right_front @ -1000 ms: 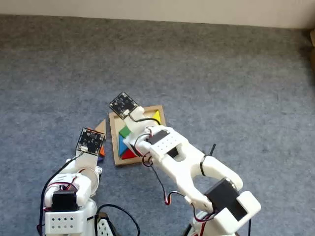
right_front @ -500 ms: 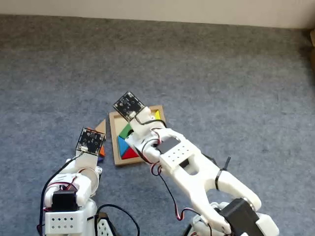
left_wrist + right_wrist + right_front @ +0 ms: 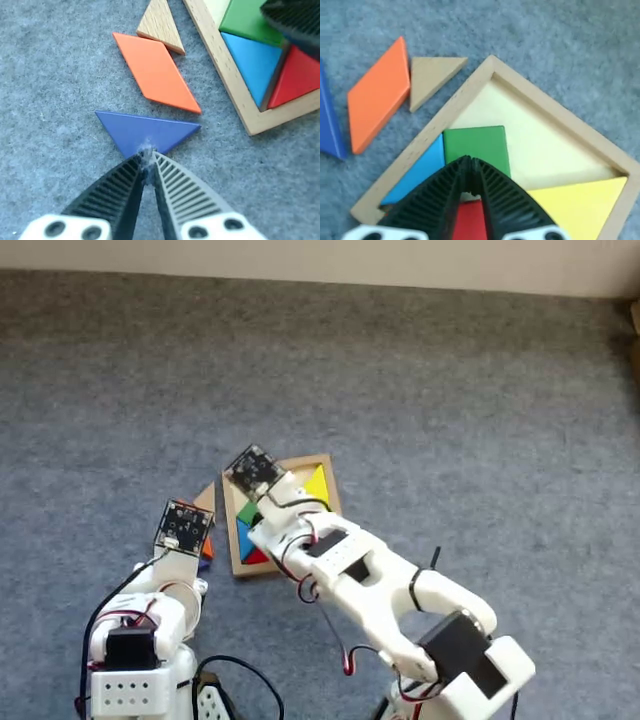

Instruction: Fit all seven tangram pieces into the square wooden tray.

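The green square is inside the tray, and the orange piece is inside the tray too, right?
Not quite. The green square is inside the tray, but the orange piece lies outside it on the carpet, next to the plain wooden triangle. The left wrist view shows this.

The tray is laid on the carpet. Within it, the square piece is set by the left wall, the wall-side triangle just nearer, the near-edge triangle beside that, and the large triangle in the far right corner. Left of the tray, the small triangle, the parallelogram and the outer triangle are ranged from far to near, the last touched by the left gripper.
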`<state>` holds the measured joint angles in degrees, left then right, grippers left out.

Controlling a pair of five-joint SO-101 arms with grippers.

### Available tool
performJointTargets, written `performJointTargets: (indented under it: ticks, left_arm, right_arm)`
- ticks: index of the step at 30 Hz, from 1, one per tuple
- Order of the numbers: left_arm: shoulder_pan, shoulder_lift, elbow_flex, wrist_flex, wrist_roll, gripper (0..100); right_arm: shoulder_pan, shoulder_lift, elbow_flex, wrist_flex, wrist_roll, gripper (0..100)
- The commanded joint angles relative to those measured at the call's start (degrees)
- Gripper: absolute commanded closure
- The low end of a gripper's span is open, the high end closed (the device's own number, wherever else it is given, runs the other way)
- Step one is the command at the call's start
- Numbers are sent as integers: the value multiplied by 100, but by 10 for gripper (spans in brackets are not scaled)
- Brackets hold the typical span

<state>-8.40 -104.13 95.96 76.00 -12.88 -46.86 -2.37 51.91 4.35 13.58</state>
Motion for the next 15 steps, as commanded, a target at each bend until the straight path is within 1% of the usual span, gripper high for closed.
performJointTargets:
  ticks: [1, 4, 6, 10, 15]
  left_arm:
    - [-57, -31, 119, 18, 35, 991]
    - [-57, -31, 119, 18, 35, 991]
    - [-57, -31, 119, 18, 35, 991]
    - [-57, -31, 119, 18, 35, 991]
    - [-57, -31, 119, 18, 35, 991]
  right_arm:
    - [-303, -338, 40, 215, 53, 990]
    - [-321, -629, -22, 1068, 53, 990]
    - [-277, -875, -13, 1358, 53, 990]
    - [-92, -1552, 66, 1446, 53, 990]
    - [259, -2510, 514, 1534, 53, 990]
